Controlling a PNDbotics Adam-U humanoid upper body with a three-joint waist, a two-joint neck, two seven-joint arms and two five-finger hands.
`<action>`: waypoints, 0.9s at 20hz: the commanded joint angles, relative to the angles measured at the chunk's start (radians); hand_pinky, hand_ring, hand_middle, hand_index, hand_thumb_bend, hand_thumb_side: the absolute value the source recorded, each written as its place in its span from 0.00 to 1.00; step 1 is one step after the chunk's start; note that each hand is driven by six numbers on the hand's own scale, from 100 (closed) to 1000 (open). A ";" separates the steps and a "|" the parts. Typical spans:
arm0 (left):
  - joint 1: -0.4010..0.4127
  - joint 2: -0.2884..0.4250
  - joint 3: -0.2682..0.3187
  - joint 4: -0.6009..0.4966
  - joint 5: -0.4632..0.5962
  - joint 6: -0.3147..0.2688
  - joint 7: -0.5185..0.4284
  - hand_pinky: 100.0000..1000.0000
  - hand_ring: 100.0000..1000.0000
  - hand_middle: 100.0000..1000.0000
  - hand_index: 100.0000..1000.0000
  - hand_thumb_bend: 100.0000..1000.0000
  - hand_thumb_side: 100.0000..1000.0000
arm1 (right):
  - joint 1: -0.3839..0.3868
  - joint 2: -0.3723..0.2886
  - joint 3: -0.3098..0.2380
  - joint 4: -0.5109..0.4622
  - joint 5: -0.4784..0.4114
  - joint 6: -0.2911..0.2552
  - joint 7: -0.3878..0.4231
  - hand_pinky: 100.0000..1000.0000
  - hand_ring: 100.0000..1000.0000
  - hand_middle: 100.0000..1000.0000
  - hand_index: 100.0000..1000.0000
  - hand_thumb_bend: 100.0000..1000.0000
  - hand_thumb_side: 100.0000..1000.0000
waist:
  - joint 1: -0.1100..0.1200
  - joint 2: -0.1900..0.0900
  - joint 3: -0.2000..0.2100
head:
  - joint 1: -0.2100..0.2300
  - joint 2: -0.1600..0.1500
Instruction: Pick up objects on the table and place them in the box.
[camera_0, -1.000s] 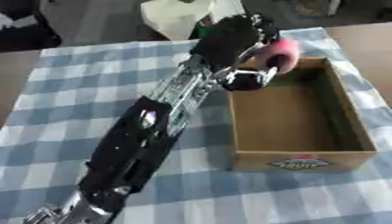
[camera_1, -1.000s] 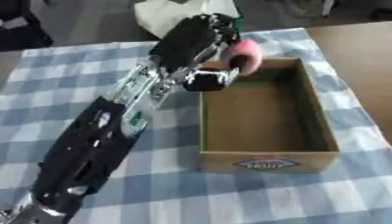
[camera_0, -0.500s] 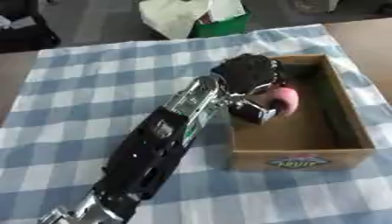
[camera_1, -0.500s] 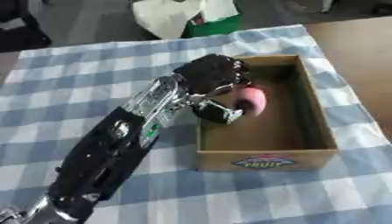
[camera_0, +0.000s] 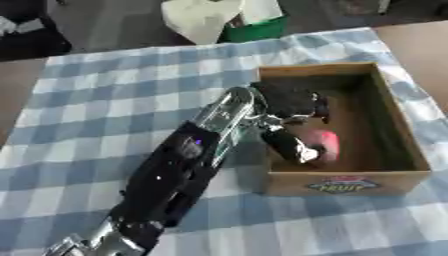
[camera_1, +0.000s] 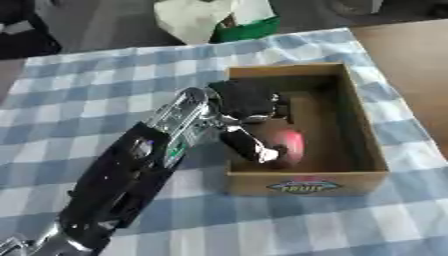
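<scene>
My left arm reaches in from the lower left, and its hand (camera_0: 287, 101) hangs over the near left part of the cardboard box (camera_0: 390, 111). A pink-red rounded object (camera_0: 322, 144) lies on the box floor against the front wall. The thumb (camera_1: 248, 144) stretches down beside this object and touches its left side. The fingers (camera_1: 278, 106) are above and behind it, with bare box floor showing between them and the object. My right hand shows in neither view.
A blue and white checked cloth (camera_0: 105, 100) covers the table. A white bag (camera_0: 203, 17) and a green container (camera_0: 262, 27) stand past the far edge. Bare brown tabletop (camera_1: 411, 55) shows to the right of the box.
My left hand has carried the pink-red object from above the box's far left corner down into the box. The object now rests on the floor with the fingers lifted off it.
</scene>
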 joint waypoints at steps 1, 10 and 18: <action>-0.023 0.010 0.019 -0.056 -0.019 0.018 0.022 0.52 0.78 0.79 0.92 1.00 0.97 | -0.001 -0.017 -0.009 -0.015 0.001 0.001 0.001 0.84 0.88 0.83 0.94 0.00 1.00 | -0.015 -0.016 -0.003 | 0.006 -0.003; 0.006 0.043 0.134 -0.189 0.045 0.251 0.382 0.45 0.65 0.67 0.84 0.08 0.99 | 0.022 -0.010 -0.039 -0.015 -0.011 -0.007 -0.044 0.84 0.88 0.83 0.94 0.00 1.00 | -0.021 -0.027 0.014 | -0.009 0.012; 0.101 0.196 0.271 -0.398 0.920 0.572 0.813 0.46 0.55 0.62 0.81 0.00 0.83 | 0.067 0.003 -0.069 -0.015 -0.025 -0.049 -0.124 0.84 0.88 0.83 0.94 0.00 1.00 | -0.025 -0.036 0.064 | -0.043 0.047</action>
